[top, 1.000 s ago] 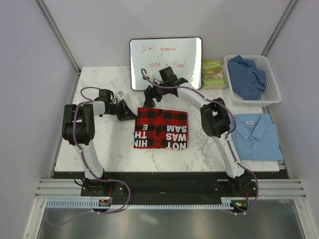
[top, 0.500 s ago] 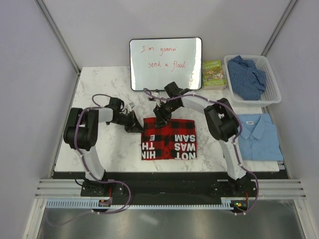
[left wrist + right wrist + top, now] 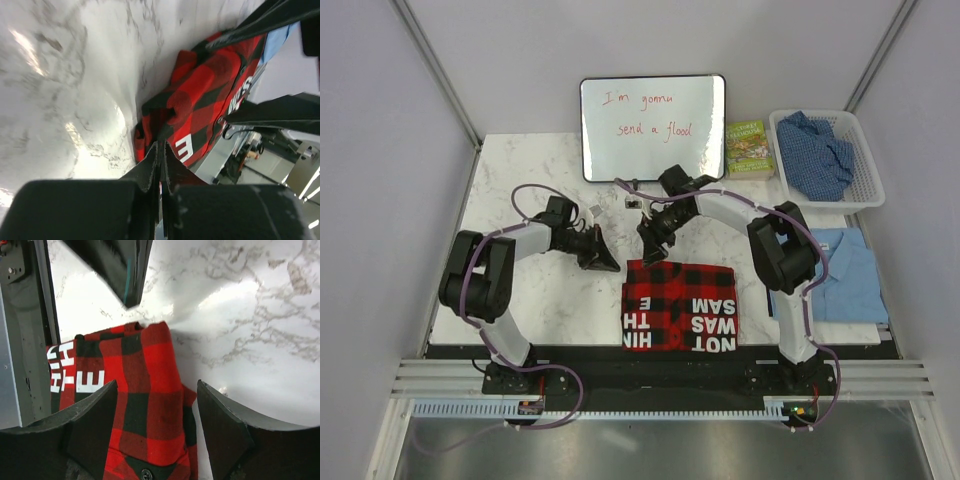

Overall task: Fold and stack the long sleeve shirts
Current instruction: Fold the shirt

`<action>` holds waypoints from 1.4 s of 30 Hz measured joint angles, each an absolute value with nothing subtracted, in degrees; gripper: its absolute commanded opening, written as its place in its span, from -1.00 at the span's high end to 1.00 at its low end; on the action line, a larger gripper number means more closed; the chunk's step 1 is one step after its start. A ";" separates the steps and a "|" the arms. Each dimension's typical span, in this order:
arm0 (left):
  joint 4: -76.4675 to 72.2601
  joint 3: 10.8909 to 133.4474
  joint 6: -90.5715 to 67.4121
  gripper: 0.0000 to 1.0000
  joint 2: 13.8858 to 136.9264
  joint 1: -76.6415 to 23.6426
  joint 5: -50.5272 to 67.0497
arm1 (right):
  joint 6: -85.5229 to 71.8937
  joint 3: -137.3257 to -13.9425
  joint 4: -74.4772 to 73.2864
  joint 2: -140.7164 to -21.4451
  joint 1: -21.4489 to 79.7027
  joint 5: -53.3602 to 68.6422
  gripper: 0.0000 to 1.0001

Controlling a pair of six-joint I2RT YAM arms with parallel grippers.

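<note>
Flannel (image 3: 680,305) nearest: folded down to a flat rectangle close to the near edge of the table (image 3: 540,300), a little right of centre. Long axis left to right, parallel with that edge; white lettering upside down from above, so letter tops toward the arm bases. Looks finished as a fold, yet stacked on nothing. Just past its far left corner, left claw (image 3: 608,264), pinched fully closed, tips at the edge of the cloth; cannot tell from the wrist view whether nipping any fabric. Past the far edge, nearer the middle, right claw (image 3: 156,387), spread wide above the checked hem and gripping nothing. Off to the right at the table's side, light blue shirt (image 3: 840,275), lying flat with collar toward the far end, partly hidden by the right arm, seemingly folded as well. Farthest back on the right, speckled shirt (image 3: 815,150), heaped loose in basket (image 3: 830,204), plainly not folded. By this reckoning, two of three folded, none stacked. Still to do, most likely: bring flannel and light blue shirt together into one pile, then fetch, fold and add the speckled shirt.
</note>
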State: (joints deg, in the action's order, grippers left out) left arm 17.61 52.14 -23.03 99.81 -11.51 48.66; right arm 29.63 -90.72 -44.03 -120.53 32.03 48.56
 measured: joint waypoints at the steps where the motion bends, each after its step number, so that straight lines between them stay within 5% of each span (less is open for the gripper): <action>1: 17.65 51.53 -23.03 0.96 99.70 -12.21 48.69 | 29.58 -91.92 -43.88 -120.90 32.16 49.15 -0.44; 13: 19.86 48.69 -22.57 0.97 99.74 -15.62 48.29 | 29.43 -95.72 -44.27 -126.76 35.88 51.40 -0.33; 27: 20.03 48.80 -22.55 0.97 103.92 -16.75 46.33 | 31.11 -95.72 -44.66 -126.85 36.51 54.26 0.24; 36: 20.64 49.78 -22.57 0.96 105.49 -16.75 46.44 | 32.27 -95.72 -44.69 -126.85 37.34 55.11 1.00; 42: 21.08 50.35 -22.55 0.96 106.30 -16.75 46.87 | 32.38 -96.14 -44.86 -126.85 39.03 56.10 1.00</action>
